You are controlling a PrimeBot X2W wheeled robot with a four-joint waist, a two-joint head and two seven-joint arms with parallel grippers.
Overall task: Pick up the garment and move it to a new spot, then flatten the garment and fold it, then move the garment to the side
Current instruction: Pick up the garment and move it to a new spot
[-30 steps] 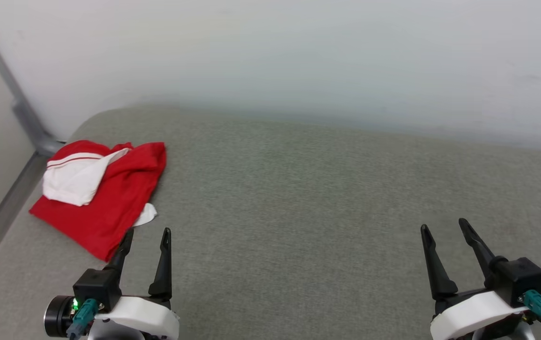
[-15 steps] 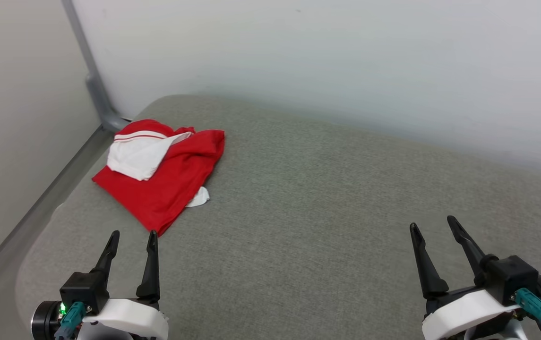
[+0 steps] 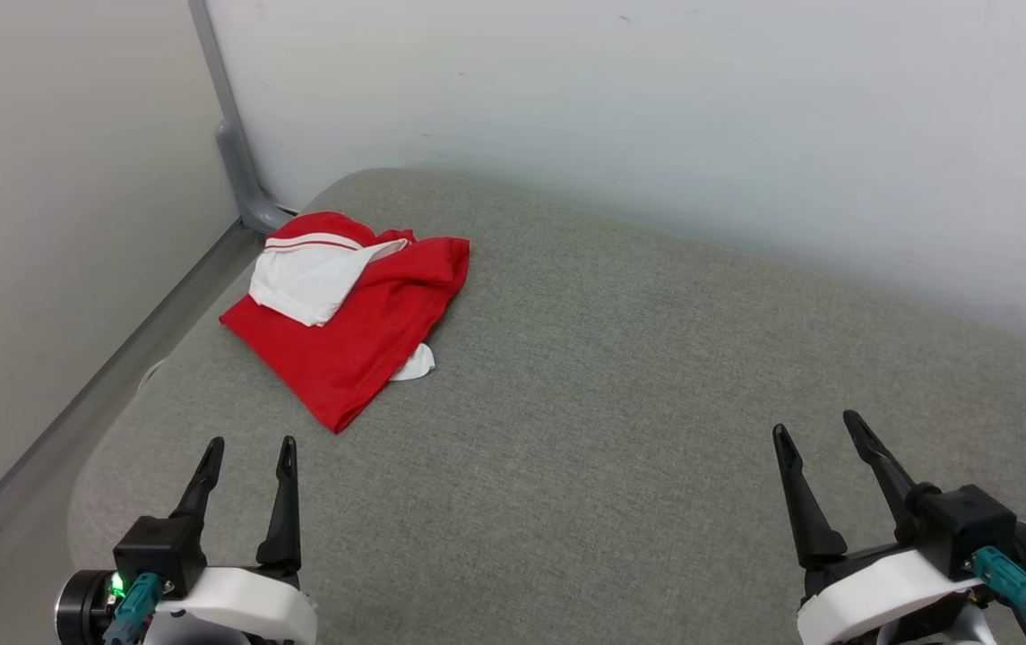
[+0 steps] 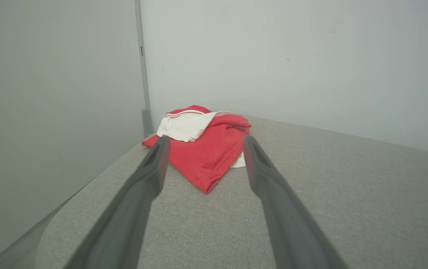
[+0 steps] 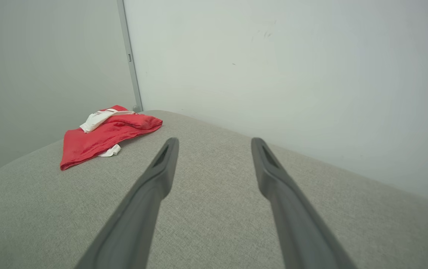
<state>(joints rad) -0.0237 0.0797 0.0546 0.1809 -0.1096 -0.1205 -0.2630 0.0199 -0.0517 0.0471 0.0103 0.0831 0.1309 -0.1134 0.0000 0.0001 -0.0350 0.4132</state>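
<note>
Though empty, grippers (image 3: 252,442) (image 3: 815,421) fully spread

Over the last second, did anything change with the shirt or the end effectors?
The head camera swung left, so the shirt shows nearer mid-frame. Its folds look the same, so it did not itself move. The left end effector no longer overlaps the shirt's near corner in that view. Nothing was taken hold of or let go. Unchanged: it and the right end effector are open and empty over the grey cushion.
</note>
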